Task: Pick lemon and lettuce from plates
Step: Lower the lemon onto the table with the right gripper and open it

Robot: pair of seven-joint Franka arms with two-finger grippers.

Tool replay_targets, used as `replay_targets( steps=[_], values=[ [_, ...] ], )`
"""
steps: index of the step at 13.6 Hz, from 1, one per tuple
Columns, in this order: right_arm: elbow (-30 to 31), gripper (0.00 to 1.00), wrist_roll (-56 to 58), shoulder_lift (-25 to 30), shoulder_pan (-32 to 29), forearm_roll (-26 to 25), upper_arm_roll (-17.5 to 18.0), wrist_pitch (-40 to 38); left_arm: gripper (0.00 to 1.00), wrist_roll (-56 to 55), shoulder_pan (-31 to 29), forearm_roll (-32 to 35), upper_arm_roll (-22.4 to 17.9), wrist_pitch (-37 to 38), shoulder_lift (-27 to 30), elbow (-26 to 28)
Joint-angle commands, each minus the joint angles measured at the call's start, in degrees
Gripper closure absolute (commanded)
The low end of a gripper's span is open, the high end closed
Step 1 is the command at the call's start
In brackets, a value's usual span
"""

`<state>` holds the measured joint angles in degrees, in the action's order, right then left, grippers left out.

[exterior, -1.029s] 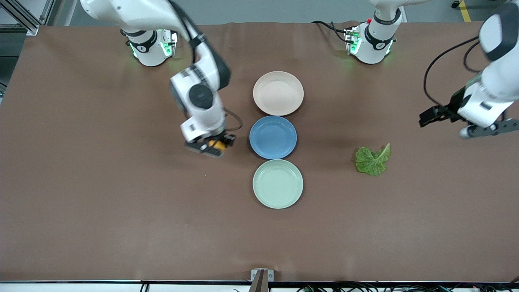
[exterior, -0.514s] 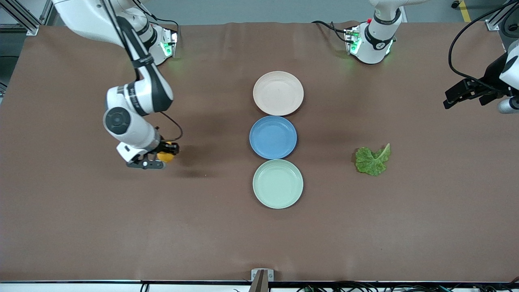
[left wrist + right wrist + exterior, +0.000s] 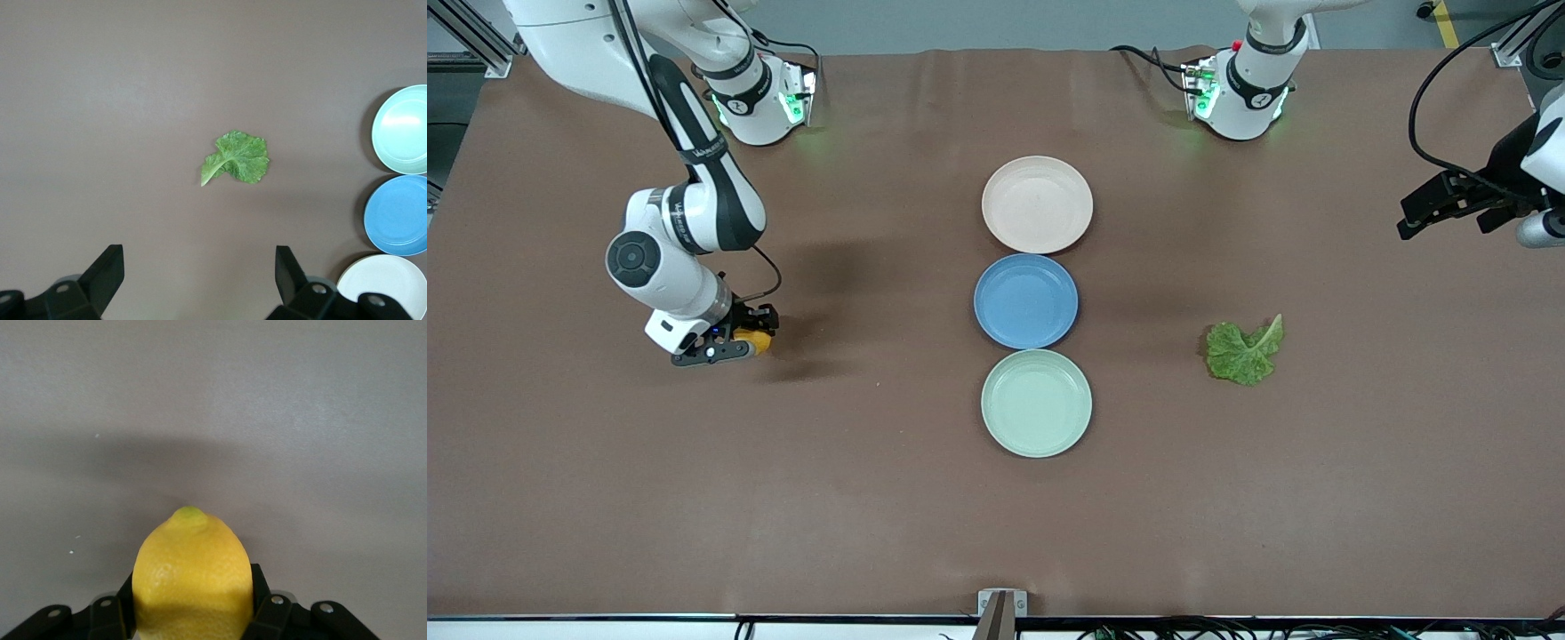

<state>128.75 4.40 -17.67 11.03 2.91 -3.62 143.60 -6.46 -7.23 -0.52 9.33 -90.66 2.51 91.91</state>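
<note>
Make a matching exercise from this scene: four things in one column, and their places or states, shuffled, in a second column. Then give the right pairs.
Things:
1. lemon
2. lettuce
3. mint green plate
4. left gripper

Places or states:
A. nearest the front camera in the row of plates
B. open, high over the left arm's end of the table
C. clamped in the right gripper
D. flat on the bare table, on no plate

Pairs: 1-C, 2-D, 3-A, 4-B
</note>
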Motion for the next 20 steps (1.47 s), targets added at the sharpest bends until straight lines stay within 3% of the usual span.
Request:
replay_targets(
  steps=[1,4,8,14,20],
  values=[
    [1.6,0.96,4.7,0.4,-1.2,3.8,1.3,1.2,0.0,1.5,-0.5,-1.0,-0.1,1.5,-1.4,-2.0],
    [0.9,0.97,14.9,-1.9,-2.5,12.0,1.2,1.2,0.0,1.4,-0.4,-0.9,-0.1,1.5,-1.5,-2.2],
    [-0.8,0.97,15.3,-3.2,-2.8,11.9,1.1,1.1,0.0,1.4,0.5,-0.6,-0.7,1.5,-2.2,-3.0],
    [-2.7,0.95,15.3,-5.4,-3.1,11.8,0.9,1.2,0.0,1.4,8.7,-0.5,-9.1,1.5,-2.2,-3.1],
    [-3.8,0.61,15.2,-6.3,-4.1,11.7,0.8,0.7,0.0,1.4,10.1,-0.8,-10.8,1.5,-2.2,-3.2]
  ],
)
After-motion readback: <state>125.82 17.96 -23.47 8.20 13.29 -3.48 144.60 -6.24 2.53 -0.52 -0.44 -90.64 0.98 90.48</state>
